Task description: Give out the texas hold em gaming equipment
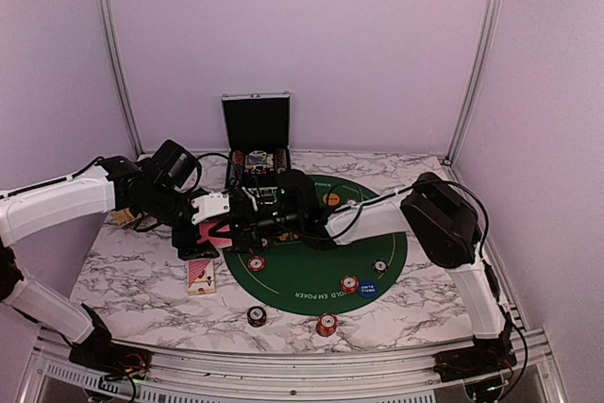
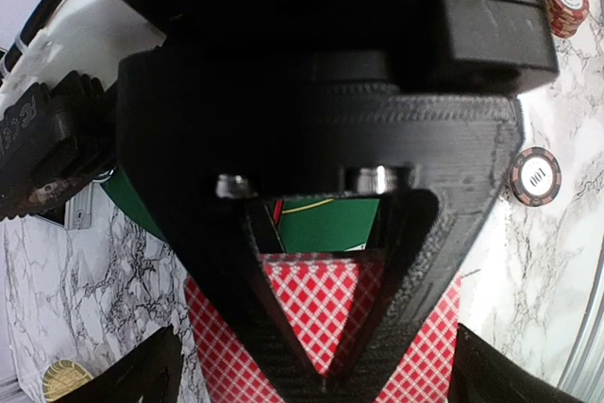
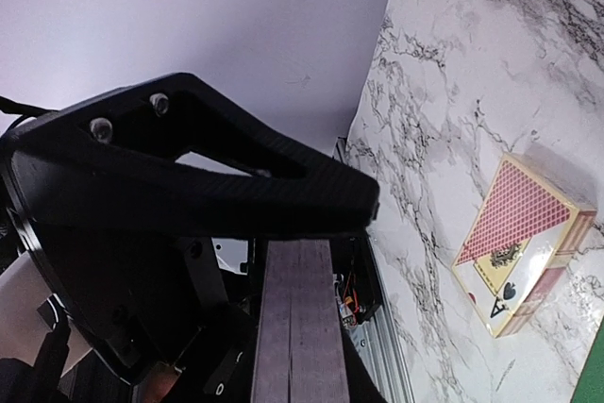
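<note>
Both arms are built alike: long white shells between chunky black joints. The left arm point(image 1: 57, 203) has a small white block just behind its black wrist. The right arm point(image 1: 377, 218) carries a big, rounded black housing point(image 1: 440, 219). Thin black cables point(image 1: 479, 200) loop loosely along the links. Each base point(image 1: 99, 351) is black, with a bit of orange showing beside it. Up close, the left finger point(image 2: 406, 129) is matte black printed plastic, finely ribbed in layers, with a triangular cut-out and two silver screws point(image 2: 377, 178). The right finger point(image 3: 142, 195) is the same black triangular frame, smoother in look, with two silver screw heads point(image 3: 99, 125) near its wide end.
</note>
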`<act>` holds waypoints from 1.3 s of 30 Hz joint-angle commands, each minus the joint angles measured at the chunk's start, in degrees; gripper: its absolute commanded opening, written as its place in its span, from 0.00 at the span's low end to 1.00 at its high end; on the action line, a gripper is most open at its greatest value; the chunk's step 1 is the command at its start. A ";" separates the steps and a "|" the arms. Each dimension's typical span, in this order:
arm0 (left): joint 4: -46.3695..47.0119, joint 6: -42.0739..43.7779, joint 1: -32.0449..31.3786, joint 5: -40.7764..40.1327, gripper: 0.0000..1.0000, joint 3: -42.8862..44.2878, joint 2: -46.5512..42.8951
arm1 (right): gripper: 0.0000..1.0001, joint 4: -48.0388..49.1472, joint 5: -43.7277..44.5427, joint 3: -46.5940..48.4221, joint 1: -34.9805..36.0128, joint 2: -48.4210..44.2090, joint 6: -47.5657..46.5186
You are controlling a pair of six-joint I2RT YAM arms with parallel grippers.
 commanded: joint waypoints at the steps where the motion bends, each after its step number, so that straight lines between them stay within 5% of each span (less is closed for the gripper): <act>1: -2.05 -0.41 -0.12 -0.12 0.99 1.45 0.31 | 0.00 4.09 -0.69 0.53 0.78 -1.79 -0.20; 14: -2.87 -0.29 -0.12 0.21 0.99 1.06 0.74 | 0.00 10.79 -1.88 -0.78 1.03 -1.57 3.42; 29: -2.92 5.00 -0.30 0.00 0.63 -0.10 -1.10 | 0.00 -8.98 0.95 2.08 0.57 -2.68 -7.45; 36: -3.15 4.55 -0.35 0.03 0.50 0.66 -0.65 | 0.00 -10.44 1.83 1.85 0.25 -3.17 -8.46; 39: -3.15 3.93 -0.38 0.35 0.47 1.30 0.02 | 0.16 -10.34 1.86 2.46 0.42 -3.18 -8.69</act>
